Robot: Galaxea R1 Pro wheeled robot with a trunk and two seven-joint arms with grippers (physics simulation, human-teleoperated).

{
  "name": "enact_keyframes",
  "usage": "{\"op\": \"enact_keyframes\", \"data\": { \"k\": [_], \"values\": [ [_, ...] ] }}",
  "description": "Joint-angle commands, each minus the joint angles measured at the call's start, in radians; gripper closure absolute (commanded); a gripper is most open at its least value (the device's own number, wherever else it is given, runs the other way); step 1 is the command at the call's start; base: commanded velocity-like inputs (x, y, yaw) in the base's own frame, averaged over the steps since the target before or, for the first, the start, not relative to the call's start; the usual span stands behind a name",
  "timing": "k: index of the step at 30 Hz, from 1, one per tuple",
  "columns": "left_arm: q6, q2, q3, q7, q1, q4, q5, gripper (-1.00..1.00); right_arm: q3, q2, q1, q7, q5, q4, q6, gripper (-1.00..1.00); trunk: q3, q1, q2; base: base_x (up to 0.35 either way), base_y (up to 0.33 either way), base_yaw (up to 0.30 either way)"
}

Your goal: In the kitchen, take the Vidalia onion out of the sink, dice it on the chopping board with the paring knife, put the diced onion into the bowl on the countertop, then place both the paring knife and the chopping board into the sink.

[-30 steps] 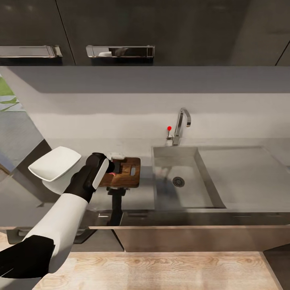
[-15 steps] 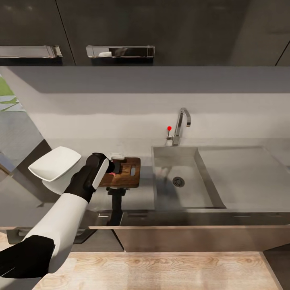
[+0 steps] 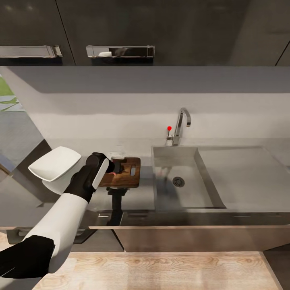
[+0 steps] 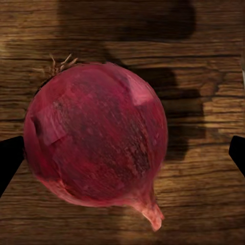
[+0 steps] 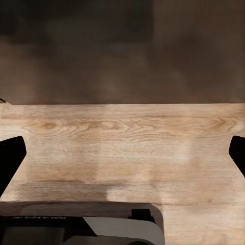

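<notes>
The Vidalia onion [image 4: 97, 143] is a whole reddish-pink bulb lying on the dark brown chopping board [image 4: 204, 214]. My left gripper [image 4: 122, 153] hangs straight over it, open, with one black fingertip [image 4: 10, 158] close beside the bulb and the other well clear. From the head view, the left gripper [image 3: 114, 166] covers the board's [image 3: 131, 177] left half, and a pink bit of onion [image 3: 114, 173] peeks out. The white bowl [image 3: 54, 163] sits left of the board on the countertop [image 3: 141, 197]. The sink [image 3: 189, 193] lies to the right. The paring knife is hidden. My right gripper [image 5: 122, 158] is open over wooden floor.
A chrome tap [image 3: 181, 125] with a red knob [image 3: 169, 128] stands behind the basin, and the drainboard [image 3: 249, 177] stretches right. Dark wall cabinets [image 3: 161, 32] hang above. Light wood floor [image 3: 169, 270] runs in front of the counter.
The dark fingers at the left gripper's tip reach slightly further right over the board than a second ago. The arm, board and bowl have stayed put.
</notes>
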Motion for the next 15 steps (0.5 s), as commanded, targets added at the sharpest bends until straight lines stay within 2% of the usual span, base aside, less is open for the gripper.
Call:
{"op": "enact_keyframes", "data": {
  "k": [1, 15],
  "values": [
    [0.003, 0.000, -0.001, 0.010, -0.001, 0.000, 0.011, -1.00, 0.008, -0.001, 0.000, -0.008, -0.008, -0.002, -0.002, -1.00, -0.002, 0.001, -0.002, 0.000, 0.000, 0.000],
    [0.003, 0.001, 0.000, 0.010, -0.001, -0.010, 0.010, -1.00, 0.008, -0.001, 0.000, -0.008, -0.008, -0.002, -0.006, -1.00, -0.002, 0.001, -0.002, 0.000, 0.000, 0.000]
  ]
}}
